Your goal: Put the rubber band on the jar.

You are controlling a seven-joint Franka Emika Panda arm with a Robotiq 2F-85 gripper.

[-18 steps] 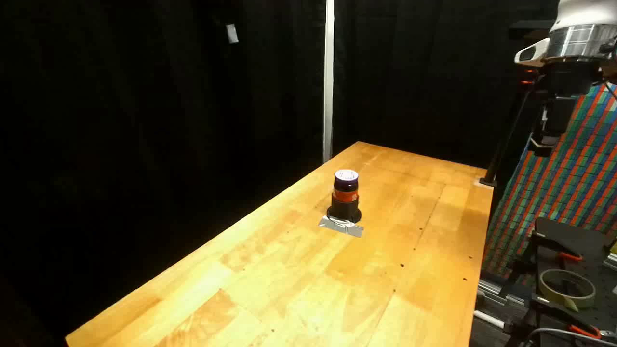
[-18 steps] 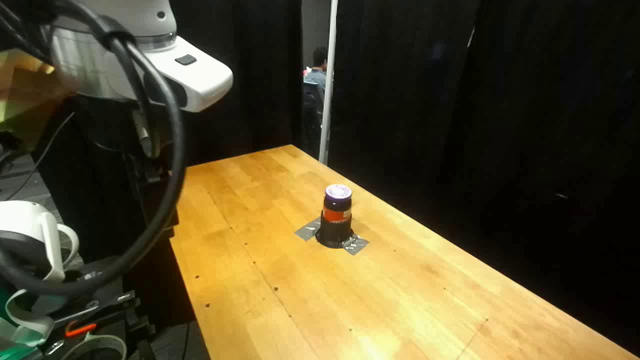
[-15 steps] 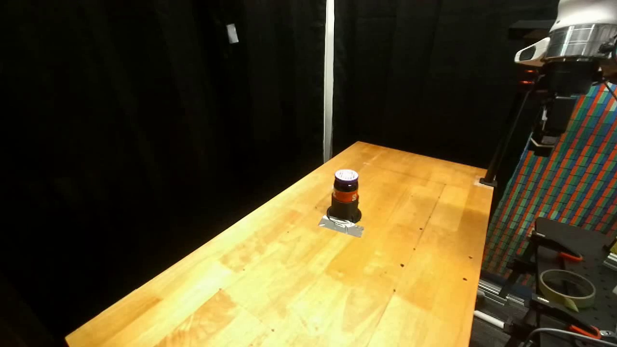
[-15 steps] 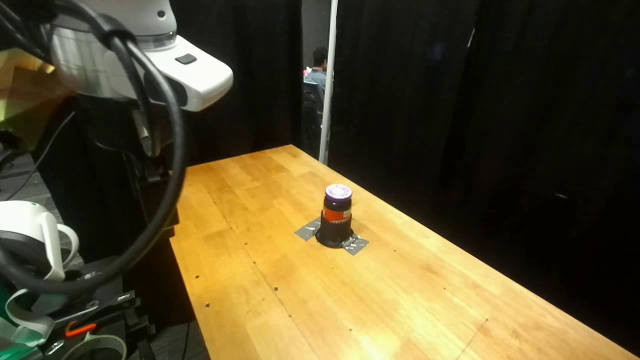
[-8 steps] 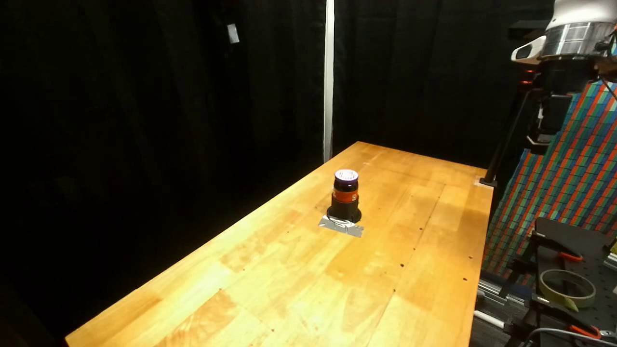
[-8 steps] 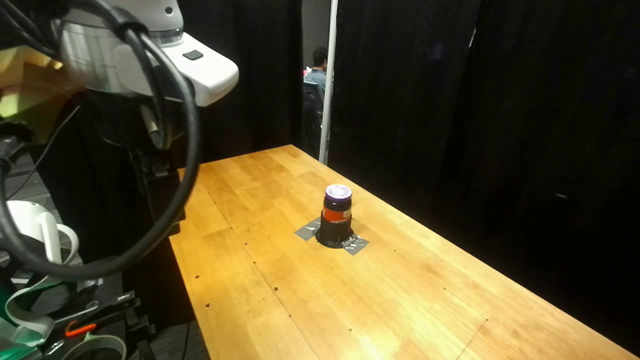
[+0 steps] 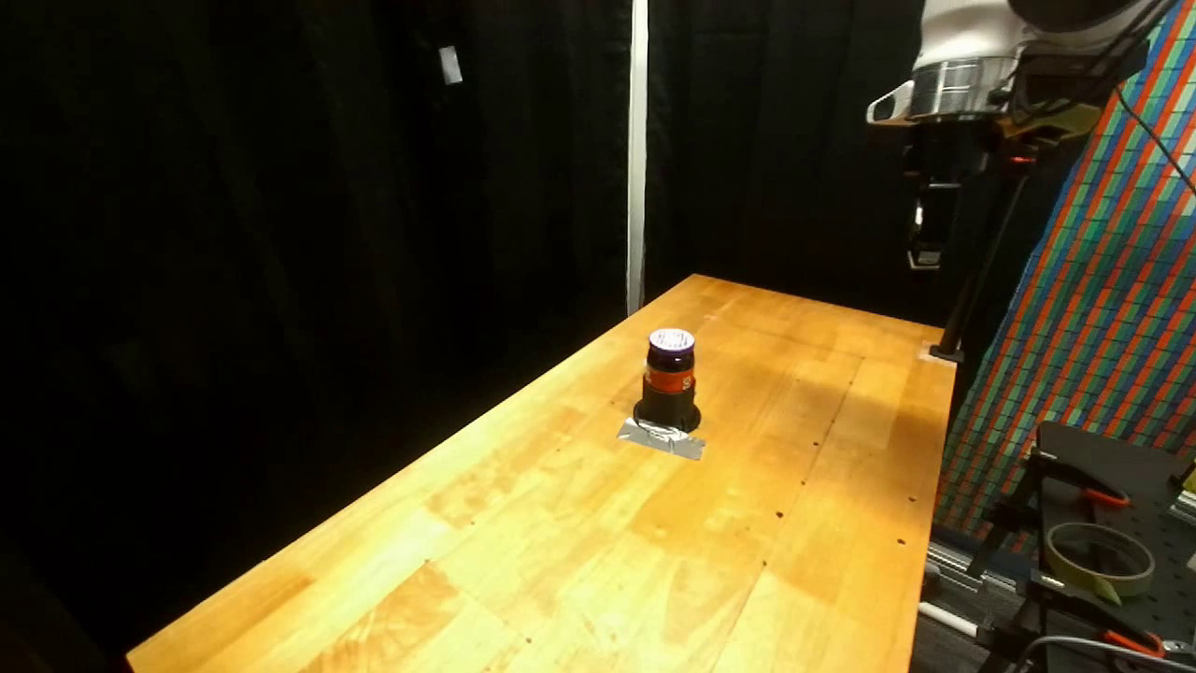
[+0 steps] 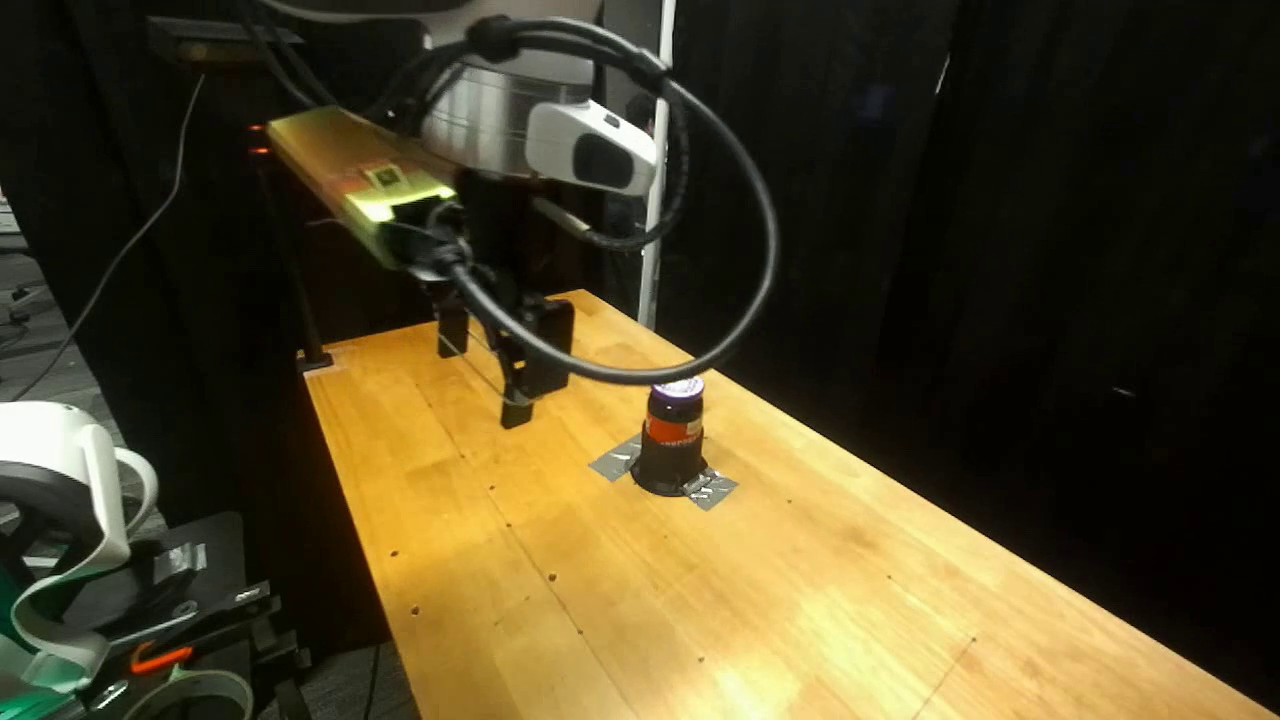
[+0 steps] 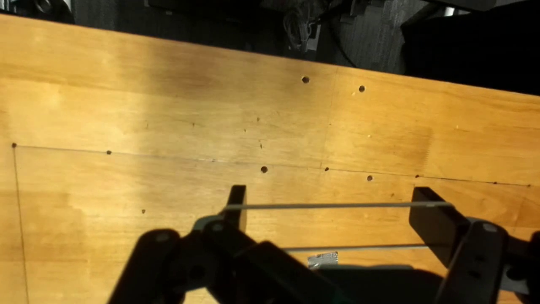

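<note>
The small dark jar (image 7: 669, 380) with an orange-red stripe and white-purple lid stands upright in a black holder (image 7: 667, 411) on the wooden table. It shows in both exterior views, here too as the jar (image 8: 672, 430). It is out of sight in the wrist view. My gripper (image 9: 330, 198) is open, its black fingers spread wide. The thin grey rubber band (image 9: 329, 206) is stretched around both fingers, with two strands across the gap. In an exterior view the gripper (image 8: 484, 382) hangs above the table, left of the jar and apart from it.
Duct tape (image 8: 614, 462) fixes the holder to the table (image 8: 800, 600). A bit of tape (image 9: 323, 258) shows in the wrist view. A thick cable (image 8: 765, 250) loops off the arm, passing in front of the jar lid in that view. A pole (image 7: 976, 271) stands at the table corner.
The arm has swung from beside the table edge to above the table, closer to the jar, and the hand has turned. The jar and holder have not moved.
</note>
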